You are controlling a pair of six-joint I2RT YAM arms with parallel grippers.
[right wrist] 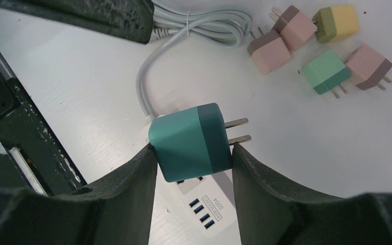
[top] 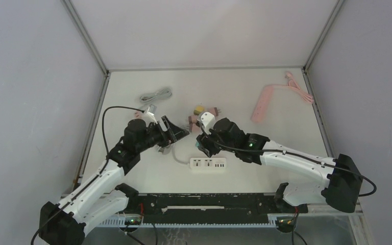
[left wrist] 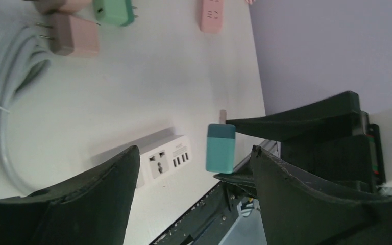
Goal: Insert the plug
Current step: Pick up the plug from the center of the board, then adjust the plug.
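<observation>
Well, closest to the near edge of the bench (top: pixel 235 87), about midway along it, lies the white power strip (top: pixel 207 163), sockets facing up. Just over its left end the right tool (right wrist: pixel 193 153) is clamped on the teal plug (right wrist: pixel 191 142), one finger on the prong end and the other on the back end. The prongs (right wrist: pixel 237 130) stick out sideways rather than down.

That, I'd say, is the thing to fix. The plug needs to pass to the left tool, as a right finger covers its prong end, then line up with a two-slot opening and press in squarely. Push at a slant and the strip will likely skid, since nothing pins it.

The left tool (left wrist: pixel 194 150) hangs beside it with its jaws wide and nothing between them. It looks well placed to take the plug from the right tool.

Further toward the middle of the bench sit the spare plugs (right wrist: pixel 326 71), apart from the strip. Beyond them a coiled cable (top: pixel 155 95) lies toward the far left, and a pink strip (top: pixel 262 103) lies near the far right corner.
</observation>
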